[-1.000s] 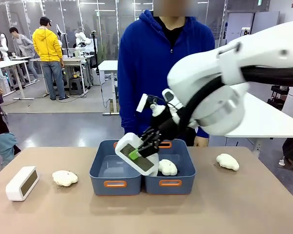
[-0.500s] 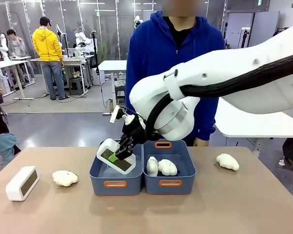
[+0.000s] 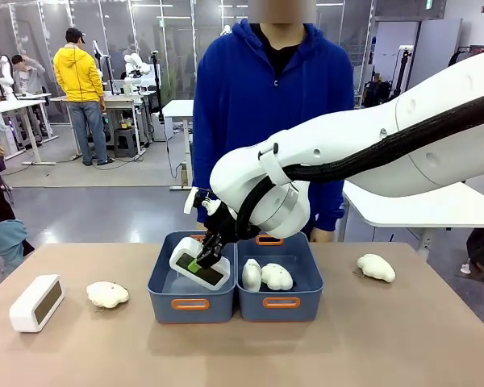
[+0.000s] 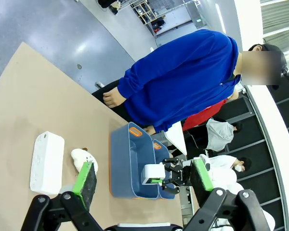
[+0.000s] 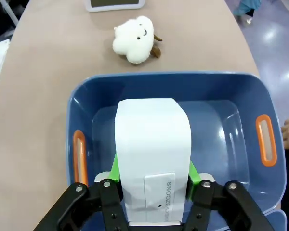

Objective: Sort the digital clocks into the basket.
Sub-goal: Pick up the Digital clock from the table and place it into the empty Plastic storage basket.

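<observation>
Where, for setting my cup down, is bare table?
Bare: the near table strip, and between right basket and right soft toy. Crowded: the left end, with a clock and soft toy; the left basket, where the right tool holds the other clock.

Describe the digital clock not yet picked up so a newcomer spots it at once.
From the two blue-grey bins, go toward the robot's left, past a white lumpy soft item, to that end of the table: the clock lies there. It is a white block with a dark screen, and unlike the second clock, gripped over a bin by the jaws of the right gripper, nothing holds it.
</observation>
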Motion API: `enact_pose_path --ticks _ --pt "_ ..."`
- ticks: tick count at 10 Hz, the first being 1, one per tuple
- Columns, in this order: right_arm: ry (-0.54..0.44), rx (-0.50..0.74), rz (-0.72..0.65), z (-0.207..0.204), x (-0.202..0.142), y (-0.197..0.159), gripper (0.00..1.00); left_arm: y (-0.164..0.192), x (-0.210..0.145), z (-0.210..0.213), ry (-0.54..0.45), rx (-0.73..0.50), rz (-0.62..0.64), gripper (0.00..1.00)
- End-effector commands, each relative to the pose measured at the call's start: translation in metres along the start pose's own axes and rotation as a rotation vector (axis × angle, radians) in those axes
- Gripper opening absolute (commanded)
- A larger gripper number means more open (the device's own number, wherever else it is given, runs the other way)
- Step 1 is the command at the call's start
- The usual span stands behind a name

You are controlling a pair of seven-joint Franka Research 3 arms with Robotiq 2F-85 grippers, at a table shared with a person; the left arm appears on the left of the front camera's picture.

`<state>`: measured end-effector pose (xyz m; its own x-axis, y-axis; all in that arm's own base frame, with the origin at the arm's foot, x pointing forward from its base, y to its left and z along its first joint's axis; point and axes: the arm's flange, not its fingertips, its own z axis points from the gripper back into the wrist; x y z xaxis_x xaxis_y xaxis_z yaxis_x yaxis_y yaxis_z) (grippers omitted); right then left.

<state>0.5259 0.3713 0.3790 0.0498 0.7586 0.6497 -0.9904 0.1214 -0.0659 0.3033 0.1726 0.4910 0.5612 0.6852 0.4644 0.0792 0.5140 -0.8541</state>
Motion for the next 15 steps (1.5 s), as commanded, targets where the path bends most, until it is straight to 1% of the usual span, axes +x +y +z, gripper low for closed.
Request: enact_pose_path --ticks 1,2,4,5,15 --pt "-0.001 -0.003 -0.026 0.005 0.013 -0.003 0.8 0.0 0.001 -0.001 -0.001 -0.02 0.004 1.0" --pt "-0.003 0.001 -0.032 0.008 0.014 -0.001 1.0 0.0 0.001 -0.001 -0.001 -0.02 0.004 1.0" --pt "-0.003 0.028 -0.043 0.017 0.008 0.008 1.0 0.0 0.001 -0.001 -0.001 -0.02 0.004 1.0" --pt "-0.009 -0.005 -0.013 0.005 0.009 -0.001 1.0 0.0 0.001 -0.001 -0.001 -0.02 0.004 1.0" --pt "-0.009 -0.005 -0.013 0.005 0.009 -0.001 1.0 0.0 0.001 -0.001 -0.001 -0.02 0.004 1.0"
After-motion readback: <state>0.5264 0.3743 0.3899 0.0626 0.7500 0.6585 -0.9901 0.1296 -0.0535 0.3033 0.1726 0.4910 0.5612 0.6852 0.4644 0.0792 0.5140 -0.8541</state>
